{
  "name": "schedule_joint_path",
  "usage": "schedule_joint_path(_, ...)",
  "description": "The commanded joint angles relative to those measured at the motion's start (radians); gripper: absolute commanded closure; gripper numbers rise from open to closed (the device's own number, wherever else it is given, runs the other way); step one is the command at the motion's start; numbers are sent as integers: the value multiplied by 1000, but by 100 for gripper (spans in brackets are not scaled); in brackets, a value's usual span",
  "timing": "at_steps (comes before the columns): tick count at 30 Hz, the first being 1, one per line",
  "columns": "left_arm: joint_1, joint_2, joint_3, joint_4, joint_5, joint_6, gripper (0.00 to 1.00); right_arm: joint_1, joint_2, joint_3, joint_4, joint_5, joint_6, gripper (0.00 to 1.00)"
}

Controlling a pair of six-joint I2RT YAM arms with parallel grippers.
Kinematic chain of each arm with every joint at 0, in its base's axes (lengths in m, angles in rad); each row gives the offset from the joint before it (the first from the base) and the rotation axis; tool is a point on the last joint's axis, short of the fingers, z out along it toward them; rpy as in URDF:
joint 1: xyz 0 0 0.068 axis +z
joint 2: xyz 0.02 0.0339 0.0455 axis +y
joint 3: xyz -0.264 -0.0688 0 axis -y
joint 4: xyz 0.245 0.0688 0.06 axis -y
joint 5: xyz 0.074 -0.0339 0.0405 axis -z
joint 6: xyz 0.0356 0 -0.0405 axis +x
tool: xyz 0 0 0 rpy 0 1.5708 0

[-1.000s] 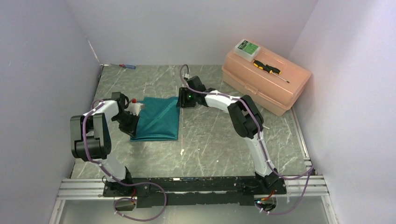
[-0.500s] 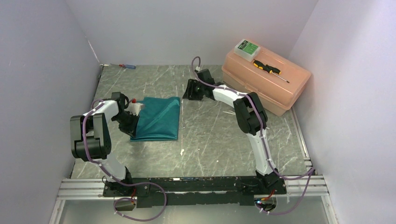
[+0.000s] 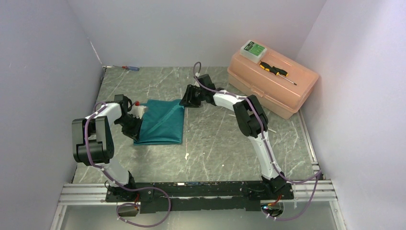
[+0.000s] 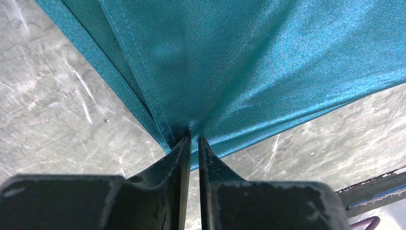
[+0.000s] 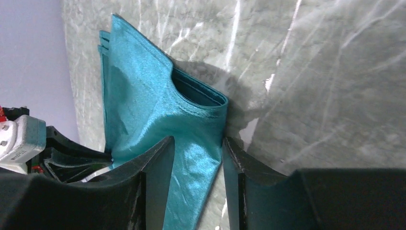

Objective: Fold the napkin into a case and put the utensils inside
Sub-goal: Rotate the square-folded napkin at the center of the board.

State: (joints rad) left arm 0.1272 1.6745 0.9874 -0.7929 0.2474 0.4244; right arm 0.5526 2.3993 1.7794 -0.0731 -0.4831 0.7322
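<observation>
The teal napkin (image 3: 161, 122) lies folded into a flat oblong on the marble table, left of centre. My left gripper (image 3: 136, 130) sits at its left edge, shut on a pinch of the cloth (image 4: 193, 139), and the napkin (image 4: 239, 62) fans out ahead of it. My right gripper (image 3: 185, 101) hovers at the far right corner, open, its jaws apart above the napkin (image 5: 143, 100). That corner gapes as a small pocket mouth (image 5: 198, 95). The utensils peek out from beneath my right arm.
A peach toolbox (image 3: 287, 91) stands at the back right with a yellow-and-black screwdriver (image 3: 275, 71) and a green-and-white box (image 3: 253, 49) on its lid. A red-and-blue screwdriver (image 3: 130, 68) lies at the back left corner. A small white scrap (image 3: 186, 155) sits in front of the napkin.
My right gripper drew back from the napkin's far right corner, then came forward to it again with its jaws wider. The left gripper and napkin stayed put.
</observation>
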Motion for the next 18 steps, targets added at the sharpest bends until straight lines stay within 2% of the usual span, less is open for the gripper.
schedule_joint_path(1, 3, -17, -3, 11, -7, 10, 83, 23, 34, 41, 29, -19, 42, 57)
schedule_joint_path(3, 3, -18, -1, 11, -9, 11, 83, 26, 40, 53, 18, 1, 46, 65)
schedule_joint_path(6, 3, -19, 0, 11, -5, 11, 83, 26, 21, 21, 39, 48, 57, 86)
schedule_joint_path(9, 3, -19, 2, 12, -2, 11, 82, 24, -13, -19, 60, 86, 51, 100)
schedule_joint_path(13, 4, -10, 18, 11, 6, 3, 81, 21, -72, -94, 70, 142, 38, 100)
schedule_joint_path(18, 2, 6, 92, -83, 101, -2, 73, -8, -190, -260, 139, 232, 22, 100)
